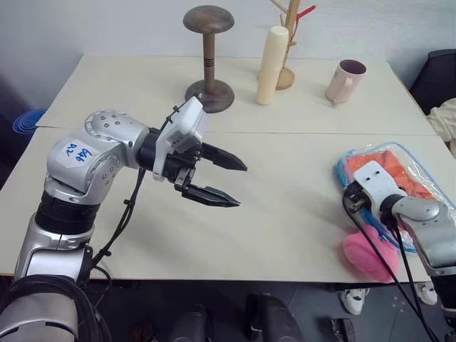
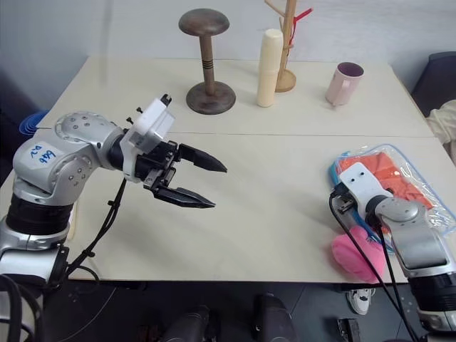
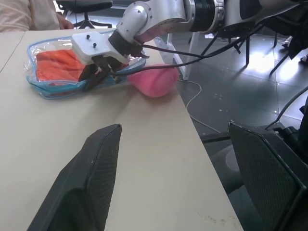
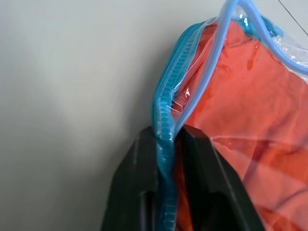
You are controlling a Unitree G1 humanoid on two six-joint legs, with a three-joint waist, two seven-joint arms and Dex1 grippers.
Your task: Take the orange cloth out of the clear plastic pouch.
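The clear plastic pouch (image 1: pixel 399 187) is lying flat at the right edge of the head view, on the pale table (image 1: pixel 285 214). It is transparent, with rounded corners and a light blue zipper band running around its border. The orange cloth (image 1: pixel 388 169) is sitting inside it, bright and wrinkled, and it is filling nearly the whole width of the pouch. In the right wrist view the plastic is showing shiny creases over the orange fabric.

The right gripper (image 4: pixel 166 144) is pinching the blue zipper edge of the pouch at its near corner; its two black fingers are pressing together on the band. A pink plush (image 1: pixel 369 258) is lying just beside this corner, at the lower right of the head view, and it is hanging partly over the front edge of the table.

The left gripper (image 1: pixel 222 180) is hovering above the middle of the table with its fingers spread wide and holding nothing, pointing toward the pouch. Between it and the pouch the table surface is bare.

At the top of the head view a wooden stand (image 1: pixel 209 53), a cream cylinder (image 1: pixel 271 65) and a pink mug (image 1: pixel 345 80) are standing along the far side, well apart from the pouch.
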